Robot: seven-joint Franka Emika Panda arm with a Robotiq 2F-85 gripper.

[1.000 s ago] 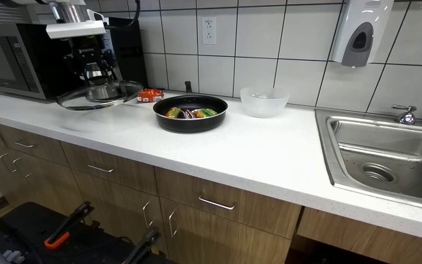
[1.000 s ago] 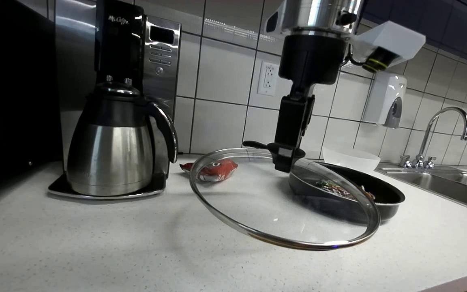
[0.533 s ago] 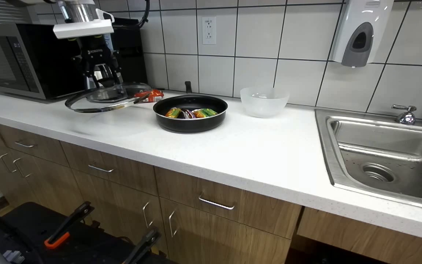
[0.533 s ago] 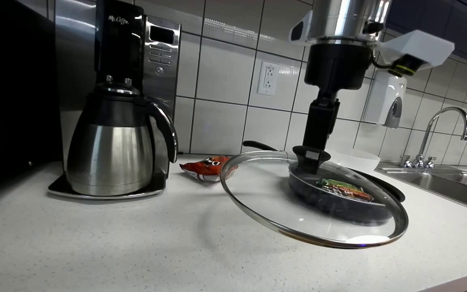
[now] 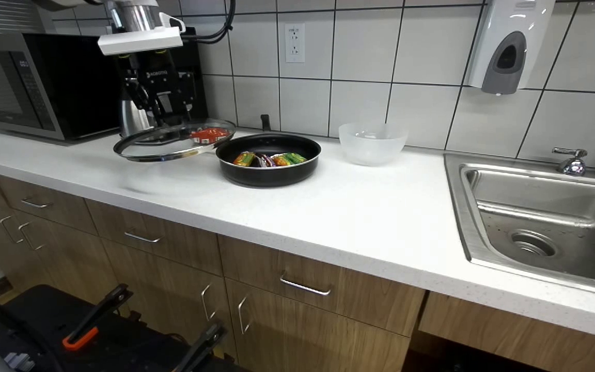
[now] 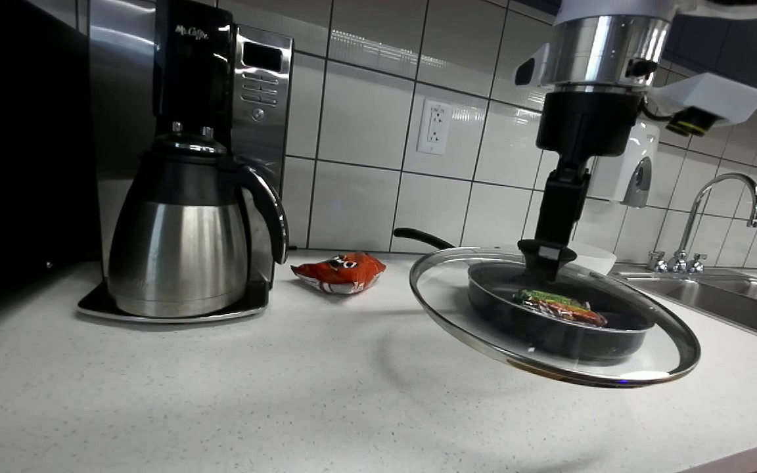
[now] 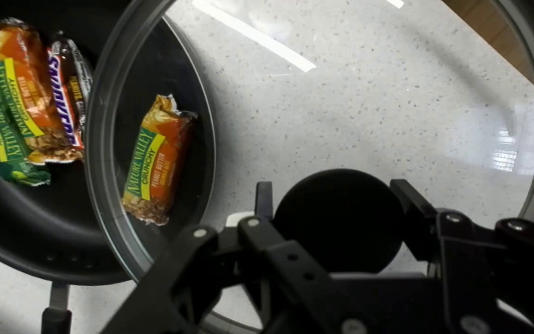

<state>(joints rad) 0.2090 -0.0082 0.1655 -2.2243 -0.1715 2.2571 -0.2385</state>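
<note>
My gripper (image 7: 334,199) is shut on the round black knob (image 7: 336,222) of a clear glass lid (image 7: 364,102) with a metal rim. Its fingers stand wide apart, one on each side of the knob. The lid hangs above the counter, slightly tilted, in both exterior views. Close by on the right stands a black frying pan (image 5: 266,178). In the wrist view the lid's left edge overlaps the pan's rim. Several wrapped bars lie in the pan, among them a Nature Valley bar (image 7: 155,160) seen through the glass and a Snickers bar (image 7: 65,93).
A red snack bag (image 6: 345,272) lies on the counter near the wall. A steel coffee pot (image 6: 181,256) and a microwave (image 5: 3,85) stand at the left. Right of the pan are a translucent bowl (image 5: 372,147) and the sink (image 5: 494,248). The pan's handle (image 6: 421,236) points toward the wall.
The gripper has carried the lid to the right in both exterior views, closer to the pan. Its grip on the knob looks the same. The pan, bars and red bag have not moved.
</note>
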